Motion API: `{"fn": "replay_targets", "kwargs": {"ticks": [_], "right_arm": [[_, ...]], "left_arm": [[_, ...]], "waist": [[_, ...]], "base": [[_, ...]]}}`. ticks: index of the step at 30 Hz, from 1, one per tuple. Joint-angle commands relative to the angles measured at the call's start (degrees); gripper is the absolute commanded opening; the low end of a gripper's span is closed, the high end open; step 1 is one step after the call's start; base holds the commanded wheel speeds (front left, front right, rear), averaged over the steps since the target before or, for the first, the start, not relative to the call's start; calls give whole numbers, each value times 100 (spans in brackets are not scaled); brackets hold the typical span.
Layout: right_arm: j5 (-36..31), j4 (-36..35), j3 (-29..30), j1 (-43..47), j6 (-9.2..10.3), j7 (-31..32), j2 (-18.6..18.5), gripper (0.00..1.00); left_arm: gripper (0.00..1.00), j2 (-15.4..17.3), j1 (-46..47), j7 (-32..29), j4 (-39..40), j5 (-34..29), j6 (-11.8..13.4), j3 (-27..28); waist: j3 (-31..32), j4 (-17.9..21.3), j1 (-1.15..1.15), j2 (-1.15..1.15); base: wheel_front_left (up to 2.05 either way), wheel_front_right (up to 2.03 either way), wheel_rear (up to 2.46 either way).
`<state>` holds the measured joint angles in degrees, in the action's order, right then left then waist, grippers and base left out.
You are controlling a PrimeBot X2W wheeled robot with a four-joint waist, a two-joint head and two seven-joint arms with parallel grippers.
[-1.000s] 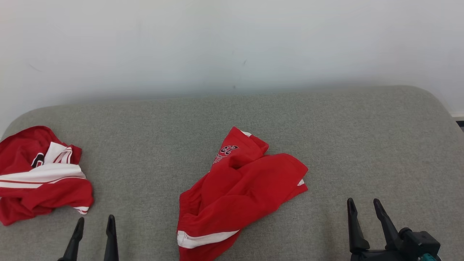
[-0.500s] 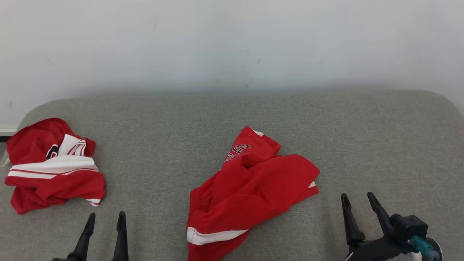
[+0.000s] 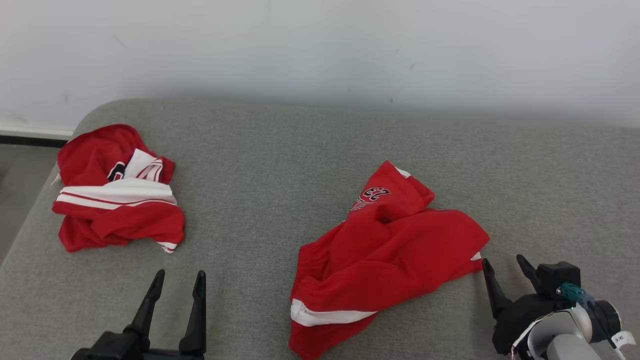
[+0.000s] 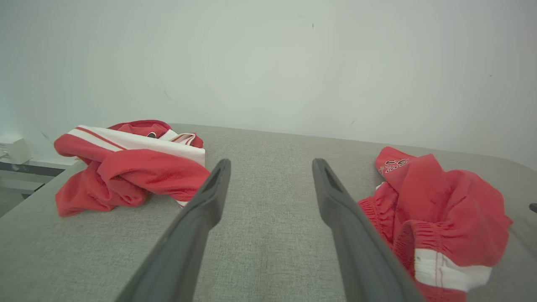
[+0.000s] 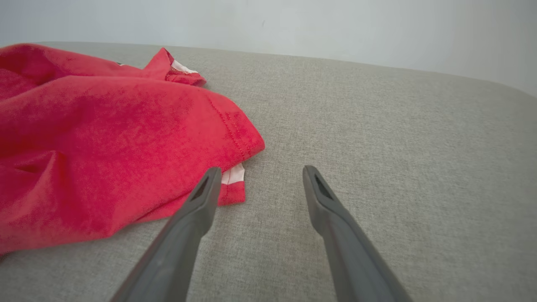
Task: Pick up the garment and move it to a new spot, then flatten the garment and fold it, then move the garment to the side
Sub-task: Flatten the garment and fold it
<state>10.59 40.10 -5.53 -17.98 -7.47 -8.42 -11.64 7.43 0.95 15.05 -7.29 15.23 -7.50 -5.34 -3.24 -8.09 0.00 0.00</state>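
The garment (image 3: 395, 245) is a crumpled red piece with a white stripe and a printed number, lying mid-right on the grey cushioned surface (image 3: 280, 150). My right gripper (image 3: 502, 260) stands open just right of the garment's right corner, its left fingertip almost at the hem. In the right wrist view the garment (image 5: 105, 134) lies left of the open right gripper (image 5: 262, 169), with a white-edged corner beside the left finger. My left gripper (image 3: 180, 274) is open and empty, left of the garment. In the left wrist view the left gripper (image 4: 272, 161) points at bare cushion, the garment (image 4: 440, 201) to its right.
A second crumpled red and white garment (image 3: 117, 200) lies at the far left of the surface, also seen as the striped heap (image 4: 134, 167) in the left wrist view. A pale wall (image 3: 320, 45) rises behind. The surface's left edge (image 3: 30, 215) drops to the floor.
The head camera has turned, so the whole picture has shifted right. My right gripper has come closer to the garment's right corner. Both grippers stay open.
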Motion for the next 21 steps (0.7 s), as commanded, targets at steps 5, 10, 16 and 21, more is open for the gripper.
{"fn": "replay_targets", "kwargs": {"ticks": [5, 10, 16, 21], "right_arm": [[39, 672, -164, -408, -5, -70, -99, 100], [105, 1379, -348, -736, -5, -95, -117, 100], [317, 1854, -664, -1038, -5, -246, -38, 0], [503, 1771, -833, -1107, -4, -562, -89, 0]], "left_arm": [[100, 11, 192, 19, -63, 64, 5, -80], [100, 25, 280, 19, -118, 88, 5, -121], [100, 38, 308, 19, -138, 95, 5, -95], [100, 21, 137, 19, -151, 81, 5, -28]], "waist": [[-287, -355, 0, 0], [-325, -444, 0, 0], [-356, -411, 0, 0], [-245, -179, 0, 0]], "base": [[0, 0, 0], [0, 0, 0], [0, 0, 0], [0, 0, 0]]}}
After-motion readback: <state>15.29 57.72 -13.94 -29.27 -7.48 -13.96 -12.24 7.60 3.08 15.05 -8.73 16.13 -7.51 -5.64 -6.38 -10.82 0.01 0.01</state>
